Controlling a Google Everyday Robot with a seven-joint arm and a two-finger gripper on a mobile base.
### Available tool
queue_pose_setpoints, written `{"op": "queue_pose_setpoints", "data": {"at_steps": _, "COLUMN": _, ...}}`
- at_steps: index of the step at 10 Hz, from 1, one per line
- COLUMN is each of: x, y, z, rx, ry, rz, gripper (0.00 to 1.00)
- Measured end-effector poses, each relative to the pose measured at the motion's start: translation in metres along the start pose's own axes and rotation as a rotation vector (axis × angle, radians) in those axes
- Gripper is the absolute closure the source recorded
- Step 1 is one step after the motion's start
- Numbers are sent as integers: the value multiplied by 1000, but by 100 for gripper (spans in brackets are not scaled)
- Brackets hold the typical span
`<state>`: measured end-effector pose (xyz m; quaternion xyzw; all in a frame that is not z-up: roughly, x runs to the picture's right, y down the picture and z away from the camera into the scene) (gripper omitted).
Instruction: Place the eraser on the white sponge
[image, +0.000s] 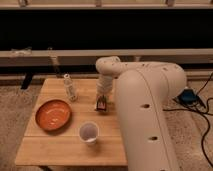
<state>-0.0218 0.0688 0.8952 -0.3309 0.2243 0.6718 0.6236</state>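
Note:
My gripper (102, 101) hangs down from the white arm over the middle of the wooden table (60, 147). It is opening and has let go of the eraser (101, 105), a small black block with a red-orange panel, at or just above the tabletop. The white sponge does not show. The bulky arm covers the right part of the table.
An orange plate (52, 114) lies at the left of the table. A white paper cup (89, 132) stands in front of the gripper. A small clear bottle (70, 87) stands at the back left. Cables and a blue object (189, 96) lie on the floor to the right.

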Motion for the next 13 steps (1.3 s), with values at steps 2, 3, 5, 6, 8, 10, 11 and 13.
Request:
{"op": "queue_pose_setpoints", "data": {"at_steps": 2, "x": 0, "y": 3, "z": 3, "rx": -4, "ry": 1, "rz": -2, "gripper": 20}}
{"op": "queue_pose_setpoints", "data": {"at_steps": 3, "x": -1, "y": 4, "z": 4, "rx": -7, "ry": 0, "rz": -2, "gripper": 20}}
{"op": "queue_pose_setpoints", "data": {"at_steps": 5, "x": -3, "y": 4, "z": 1, "rx": -12, "ry": -8, "rz": 0, "gripper": 20}}
{"op": "queue_pose_setpoints", "data": {"at_steps": 6, "x": -5, "y": 4, "z": -5, "rx": -16, "ry": -19, "rz": 1, "gripper": 20}}
{"op": "queue_pose_setpoints", "data": {"at_steps": 8, "x": -6, "y": 4, "z": -24, "rx": -22, "ry": -49, "rz": -1, "gripper": 20}}
{"op": "queue_pose_setpoints", "data": {"at_steps": 10, "x": -7, "y": 1, "z": -41, "rx": -25, "ry": -69, "rz": -4, "gripper": 20}}
{"op": "queue_pose_setpoints", "data": {"at_steps": 11, "x": -7, "y": 2, "z": -42, "rx": -24, "ry": -67, "rz": -6, "gripper": 20}}
{"op": "queue_pose_setpoints", "data": {"at_steps": 13, "x": -6, "y": 3, "z": -41, "rx": -24, "ry": -66, "rz": -8, "gripper": 20}}
